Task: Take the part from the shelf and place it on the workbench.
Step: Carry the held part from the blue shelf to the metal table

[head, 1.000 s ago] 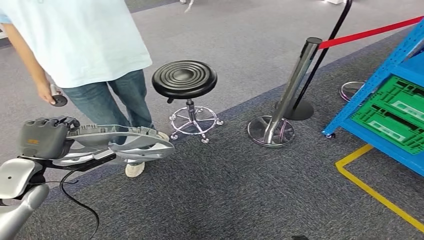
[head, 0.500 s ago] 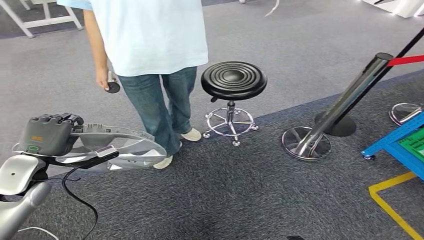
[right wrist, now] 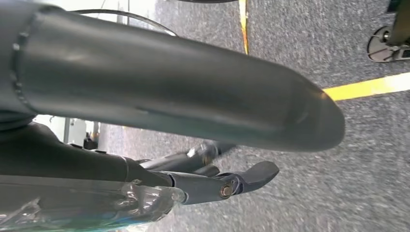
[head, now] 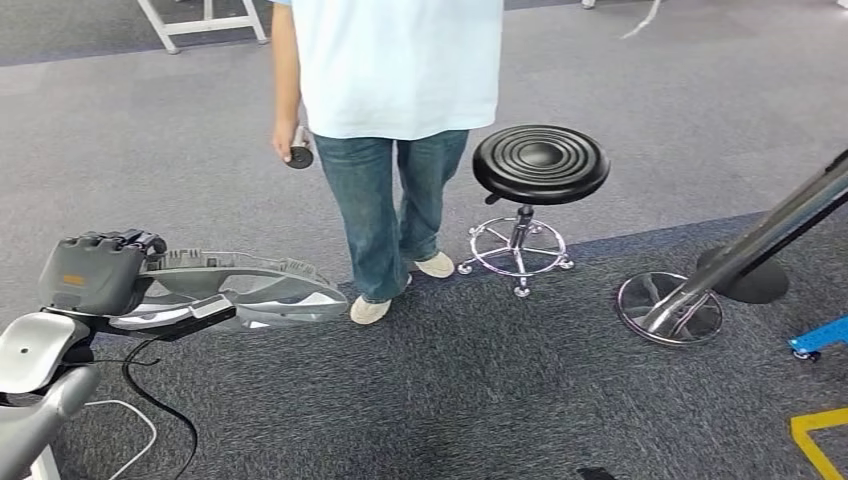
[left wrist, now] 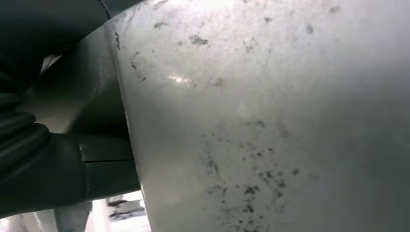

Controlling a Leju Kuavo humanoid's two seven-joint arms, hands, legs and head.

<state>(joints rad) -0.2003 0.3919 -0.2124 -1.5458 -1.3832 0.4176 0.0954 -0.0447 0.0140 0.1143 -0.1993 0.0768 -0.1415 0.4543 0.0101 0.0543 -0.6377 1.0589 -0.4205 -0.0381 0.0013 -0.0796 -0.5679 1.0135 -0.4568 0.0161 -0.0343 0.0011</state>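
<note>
Presently the part, a long grey moulded plastic panel with ribbed edges, is held roughly level above the carpet at the left of the head view, projecting rightward from the left hand. The left hand grips the part's near end, its dark fingers curled over the top edge. In the left wrist view the part's pale, speckled surface sits directly against the camera, with the hand's dark cover alongside it. A black cable hangs from the left wrist toward the floor.

Right hand: seen in the right wrist view above the grey carpet, thumb extended, fingers spread and holding nothing. A yellow floor line crosses the carpet beyond it.

A person in a light shirt and jeans stands just past the part's far end, holding a small black object in one hand. Beside the person stands a black round stool on a chrome base. To the right, a chrome barrier post tilts over its round base. A blue shelf foot and a yellow marking sit at the right edge.
</note>
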